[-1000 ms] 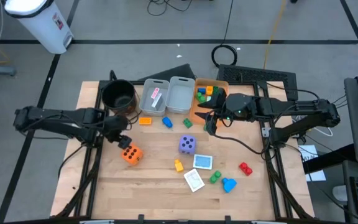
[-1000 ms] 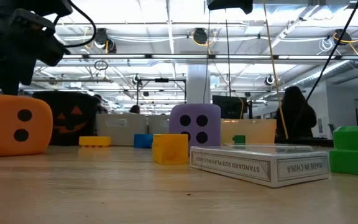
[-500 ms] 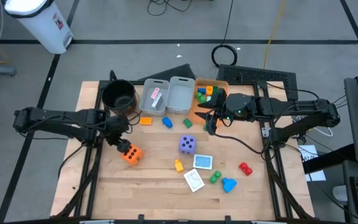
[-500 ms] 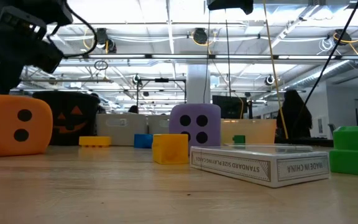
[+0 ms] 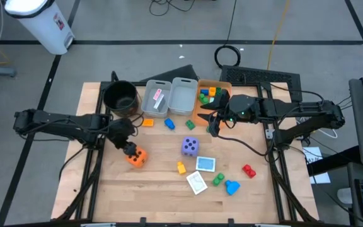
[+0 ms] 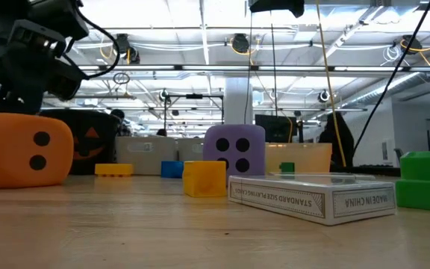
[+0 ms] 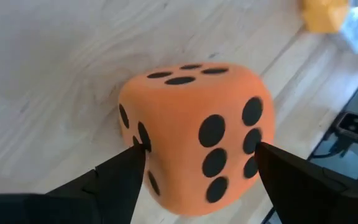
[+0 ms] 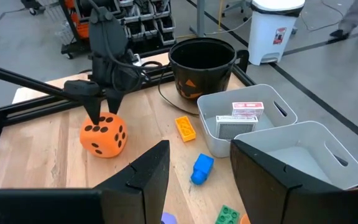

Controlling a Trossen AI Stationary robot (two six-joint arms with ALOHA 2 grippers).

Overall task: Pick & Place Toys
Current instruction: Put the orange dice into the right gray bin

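From my remote station, I have the left gripper (image 5: pixel 129 149) down over the orange die (image 5: pixel 136 157) on the left part of the wooden table (image 5: pixel 156 189), its fingers (image 7: pixel 120 180) spread wide with one tip at each side of the cube; in the left wrist view the tips look to be just at the die's faces, though I cannot tell whether they press it. The die sits on the table, not lifted, well apart from the row of containers at the far edge: a black pot (image 5: pixel 120 97), two grey bins (image 5: pixel 183 98) and an orange bin (image 5: pixel 205 110) already holding a few blocks. I judge this to be the grasping step for the die. The next move, as I read it, calls for closing evenly on the soft foam, lifting straight up and carrying it to a container at the far side; which one is meant I cannot say. The right gripper (image 5: pixel 211 125) waits near the orange bin, its fingers (image 8: pixel 148 171) standing moderately apart and holding nothing. Other toys lie unsorted nearer the table's middle and right: a purple die (image 5: pixel 190 147), a yellow block (image 5: pixel 181 168), two cards (image 5: pixel 201 173), a green block (image 5: pixel 217 180), a blue block (image 5: pixel 232 186) and a red block (image 5: pixel 249 170).
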